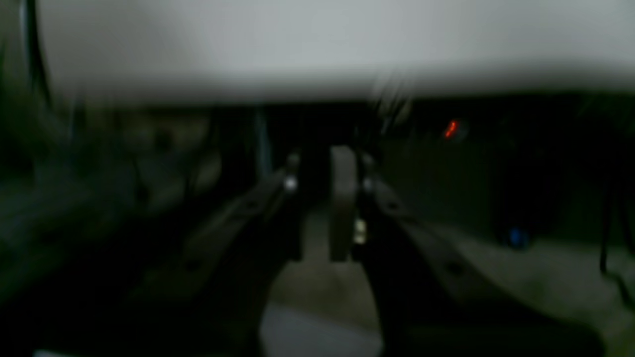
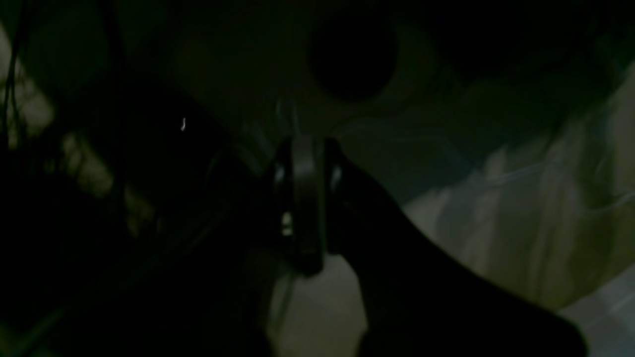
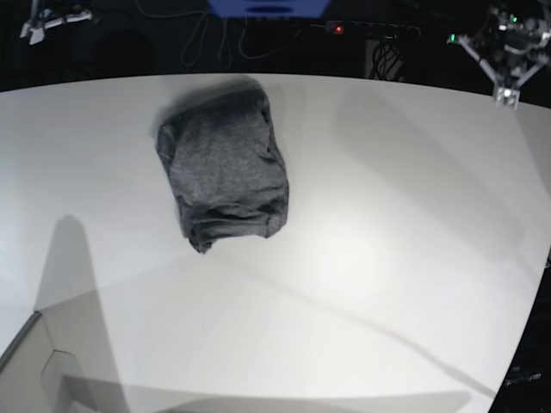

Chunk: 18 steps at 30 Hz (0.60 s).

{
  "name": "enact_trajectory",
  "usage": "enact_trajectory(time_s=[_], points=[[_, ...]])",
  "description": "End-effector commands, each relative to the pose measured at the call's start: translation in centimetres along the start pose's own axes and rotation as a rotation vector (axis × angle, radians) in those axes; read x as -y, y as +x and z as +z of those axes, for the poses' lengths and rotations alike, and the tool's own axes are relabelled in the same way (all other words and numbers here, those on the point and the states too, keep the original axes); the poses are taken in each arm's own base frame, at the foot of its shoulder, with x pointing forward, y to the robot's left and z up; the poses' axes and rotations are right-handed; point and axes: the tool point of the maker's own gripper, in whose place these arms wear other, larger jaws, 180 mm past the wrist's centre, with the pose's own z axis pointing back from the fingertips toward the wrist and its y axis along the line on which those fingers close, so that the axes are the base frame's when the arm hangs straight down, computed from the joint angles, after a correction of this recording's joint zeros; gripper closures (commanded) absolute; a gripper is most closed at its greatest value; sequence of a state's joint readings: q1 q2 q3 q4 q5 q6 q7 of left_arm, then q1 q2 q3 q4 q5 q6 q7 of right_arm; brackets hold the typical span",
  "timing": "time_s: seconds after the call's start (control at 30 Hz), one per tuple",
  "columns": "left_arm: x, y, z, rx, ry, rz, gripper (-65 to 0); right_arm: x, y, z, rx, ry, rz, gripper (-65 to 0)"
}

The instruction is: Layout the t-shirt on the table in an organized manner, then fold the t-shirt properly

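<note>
The t-shirt (image 3: 225, 165), dark heathered grey, lies as a compact folded bundle on the far left part of the white table (image 3: 387, 224). Neither gripper touches it. In the base view my left gripper (image 3: 507, 93) hovers at the far right corner beyond the table edge. Its wrist view is blurred and shows the fingers (image 1: 292, 173) drawn together with nothing between them, facing the table's pale edge (image 1: 317, 44). My right gripper (image 3: 33, 33) sits at the far left corner off the table. Its dark wrist view shows the right gripper (image 2: 307, 148) shut and empty.
A blue object (image 3: 267, 7), a power strip with a red light (image 3: 370, 28) and coiled cables (image 3: 387, 56) lie behind the far edge. A cardboard box corner (image 3: 34, 370) juts in at the near left. The table's edge curves down the right side.
</note>
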<state>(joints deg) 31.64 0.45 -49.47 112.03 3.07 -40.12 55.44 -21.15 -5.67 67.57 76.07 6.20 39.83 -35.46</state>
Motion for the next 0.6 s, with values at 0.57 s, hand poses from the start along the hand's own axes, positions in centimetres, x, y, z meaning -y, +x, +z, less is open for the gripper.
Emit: enact_trajectory(time_s=[0.57], points=[[18.8, -16.9, -12.7, -0.261, -0.583, 0.437, -0.3, -13.2, -15.1, -5.9, -0.304, 0.428, 0.171, 0.0]])
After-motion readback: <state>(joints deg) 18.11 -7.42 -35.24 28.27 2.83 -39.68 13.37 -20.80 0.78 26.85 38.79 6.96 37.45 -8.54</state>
